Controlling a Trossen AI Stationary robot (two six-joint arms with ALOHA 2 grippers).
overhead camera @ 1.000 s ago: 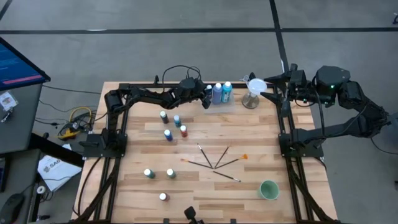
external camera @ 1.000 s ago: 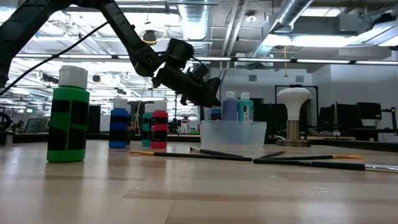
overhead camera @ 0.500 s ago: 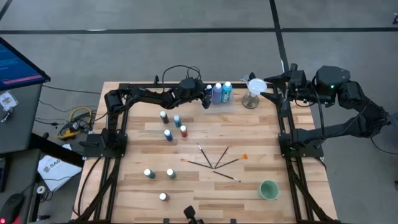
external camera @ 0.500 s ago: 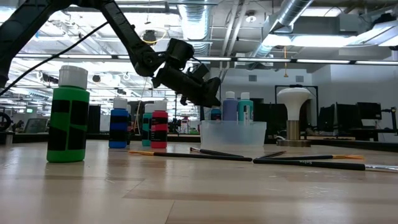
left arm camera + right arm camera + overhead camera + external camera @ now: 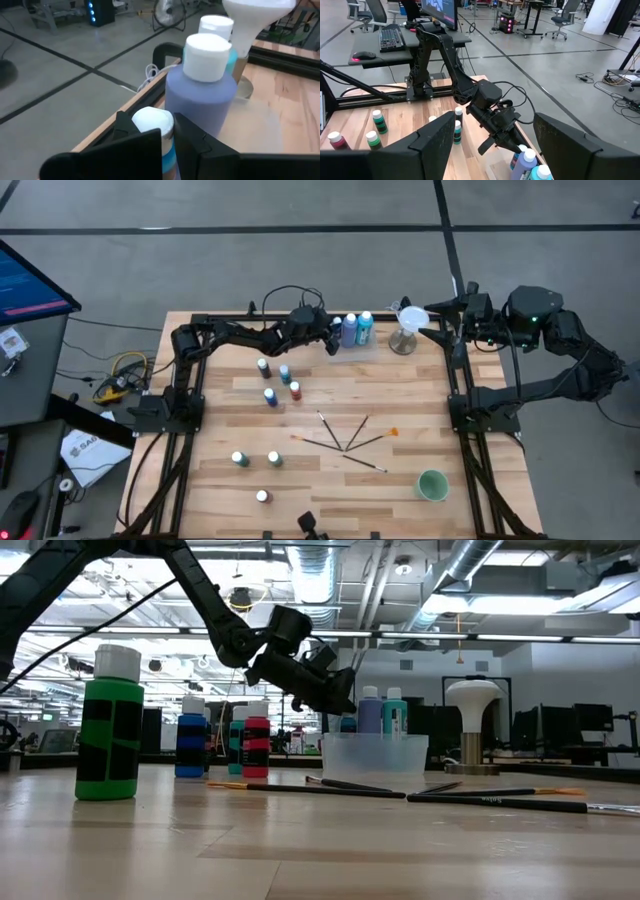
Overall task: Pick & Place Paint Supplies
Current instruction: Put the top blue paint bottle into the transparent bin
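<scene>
Nearest the counter's (image 5: 330, 480) front edge stands one white-capped bottle (image 5: 262, 496), and toward the front right corner sits the round green cup (image 5: 432, 485). A little farther in, left of centre, stand a teal-bodied bottle (image 5: 239, 459) and a green bottle (image 5: 274, 459), close together. At mid-counter the thin paintbrushes (image 5: 350, 442) lie fanned out flat, their tips meeting near one point.

Farther back and left of centre is a loose group of four bottles: a blue bottle (image 5: 270, 396), a red bottle (image 5: 295, 390), a teal bottle (image 5: 285, 373) and a dark green bottle (image 5: 263, 367).

Near the back edge a clear tub (image 5: 375, 755) holds a tall lavender-blue bottle (image 5: 349, 329) and a tall teal bottle (image 5: 365, 327), both upright and side by side. The left hand (image 5: 333, 336) hangs over the tub's left end. In its wrist view its two dark fingers (image 5: 192, 134) are shut in front of a small blue bottle (image 5: 155, 131) with a white cap, standing upright just beside the lavender-blue bottle.

Just right of the tub stands the white-topped stand (image 5: 408, 328). The right hand (image 5: 432, 308) waits over the back right corner, next to the stand, its fingers (image 5: 565, 145) spread wide with nothing between them.
</scene>
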